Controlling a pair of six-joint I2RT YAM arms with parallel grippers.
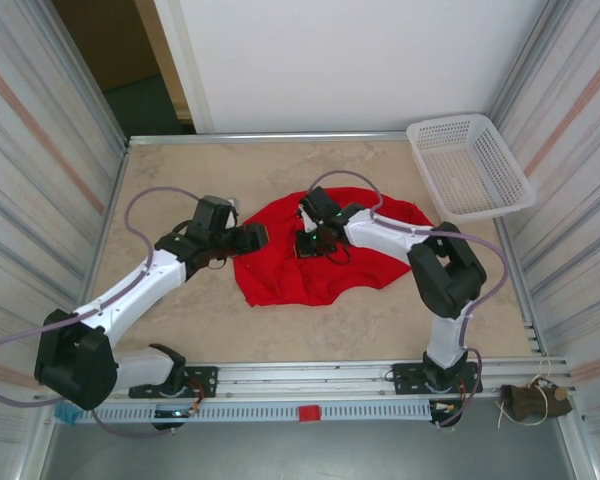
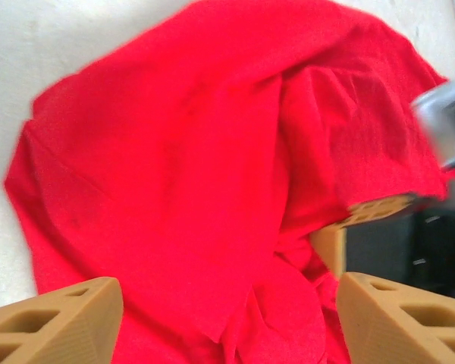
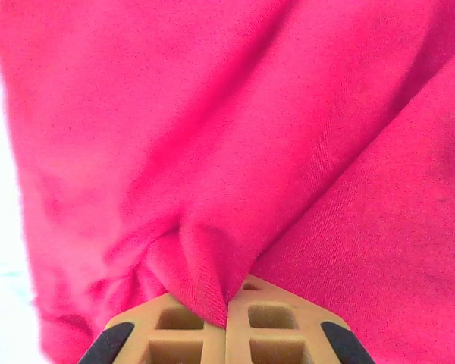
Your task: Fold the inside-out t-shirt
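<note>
On the table [image 1: 180, 180], the t-shirt [image 1: 280, 275] lies crumpled. The right gripper [image 3: 227, 302] pinches a fold; the left gripper [image 2: 227, 299] hangs open at its edge.

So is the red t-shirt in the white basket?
No, the red t-shirt lies crumpled on the table, outside the white mesh basket at the far right corner.

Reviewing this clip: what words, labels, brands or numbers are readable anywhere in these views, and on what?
No text is readable.
t-shirt: plain red cloth, no print or label showing.
white mesh basket: no marking visible.
red tag on the front rail: too small to tell whether it bears any text.
</note>
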